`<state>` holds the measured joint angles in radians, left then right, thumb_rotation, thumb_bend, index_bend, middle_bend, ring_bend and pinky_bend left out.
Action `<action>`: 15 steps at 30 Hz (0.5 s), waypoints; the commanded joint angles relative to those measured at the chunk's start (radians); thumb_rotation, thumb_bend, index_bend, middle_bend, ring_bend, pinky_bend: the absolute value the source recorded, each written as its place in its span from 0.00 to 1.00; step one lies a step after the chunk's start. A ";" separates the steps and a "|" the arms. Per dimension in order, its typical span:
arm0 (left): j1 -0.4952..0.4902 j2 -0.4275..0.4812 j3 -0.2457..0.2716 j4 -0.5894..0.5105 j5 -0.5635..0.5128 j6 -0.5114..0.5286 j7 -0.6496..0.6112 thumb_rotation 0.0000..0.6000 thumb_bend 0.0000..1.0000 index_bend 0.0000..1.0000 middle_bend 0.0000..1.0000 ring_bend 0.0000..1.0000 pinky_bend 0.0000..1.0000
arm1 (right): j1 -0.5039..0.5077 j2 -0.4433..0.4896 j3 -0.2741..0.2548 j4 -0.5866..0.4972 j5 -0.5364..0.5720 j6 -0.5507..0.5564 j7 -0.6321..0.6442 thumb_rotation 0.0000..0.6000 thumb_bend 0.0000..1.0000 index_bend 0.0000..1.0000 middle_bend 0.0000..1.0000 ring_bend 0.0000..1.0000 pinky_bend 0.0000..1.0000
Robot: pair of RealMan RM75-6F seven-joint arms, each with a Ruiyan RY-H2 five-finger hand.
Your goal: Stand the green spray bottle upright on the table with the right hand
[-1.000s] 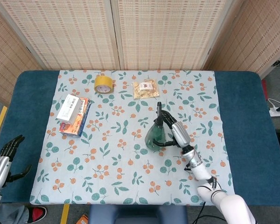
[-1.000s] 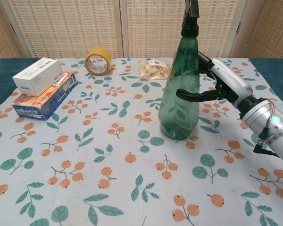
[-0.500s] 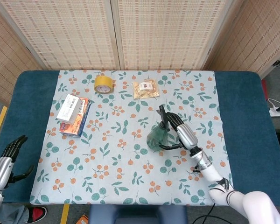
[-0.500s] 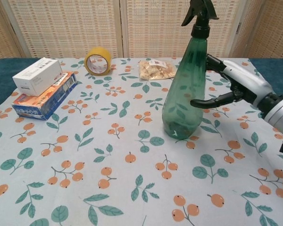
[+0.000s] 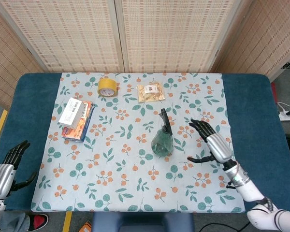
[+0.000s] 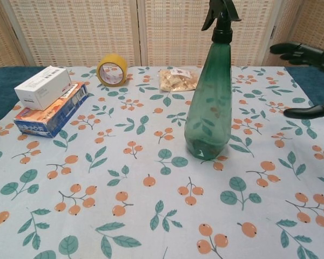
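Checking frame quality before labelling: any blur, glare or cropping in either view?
Head view: sharp, even light, no glare; left hand cut at the frame edge. Chest view: green spray bottle crisp, soft highlight only; right hand cropped at the right edge, only dark fingers showing.

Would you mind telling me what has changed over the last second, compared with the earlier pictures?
The right robot hand has let go of the green spray bottle and drawn back to the right, fingers spread. The bottle, tilted a moment ago, now stands upright alone on the tablecloth. The left robot hand, tape roll, snack bag and stacked boxes stayed put.
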<state>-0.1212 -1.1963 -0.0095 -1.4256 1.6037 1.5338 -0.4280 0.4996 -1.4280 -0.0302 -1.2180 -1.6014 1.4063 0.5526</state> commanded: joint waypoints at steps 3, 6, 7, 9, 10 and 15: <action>0.001 -0.001 0.002 0.003 -0.005 -0.004 0.005 1.00 0.30 0.00 0.00 0.00 0.05 | -0.112 0.086 0.022 0.022 -0.021 0.201 -0.001 1.00 0.00 0.00 0.01 0.00 0.00; 0.001 -0.001 0.002 0.003 -0.009 -0.009 0.003 1.00 0.30 0.00 0.00 0.00 0.05 | -0.157 0.090 0.069 0.097 0.055 0.226 -0.109 1.00 0.00 0.00 0.01 0.00 0.00; 0.000 -0.001 0.003 0.005 -0.009 -0.011 0.004 1.00 0.30 0.00 0.00 0.00 0.05 | -0.176 0.085 0.088 0.122 0.099 0.222 -0.153 1.00 0.00 0.02 0.01 0.00 0.00; -0.001 0.000 0.003 0.006 -0.010 -0.015 0.005 1.00 0.30 0.00 0.00 0.00 0.05 | -0.207 0.086 0.106 0.138 0.178 0.178 -0.218 1.00 0.04 0.06 0.01 0.00 0.00; -0.003 0.000 0.003 0.006 -0.011 -0.019 0.005 1.00 0.30 0.00 0.00 0.00 0.05 | -0.229 0.102 0.104 0.130 0.246 0.111 -0.307 1.00 0.06 0.08 0.01 0.00 0.00; -0.009 0.000 0.002 0.006 -0.018 -0.033 0.007 1.00 0.30 0.00 0.00 0.00 0.05 | -0.261 0.261 0.108 -0.137 0.547 -0.166 -0.703 1.00 0.13 0.01 0.01 0.00 0.00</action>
<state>-0.1300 -1.1966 -0.0075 -1.4194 1.5863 1.5009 -0.4208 0.2978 -1.2978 0.0512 -1.1636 -1.3208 1.4736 0.1534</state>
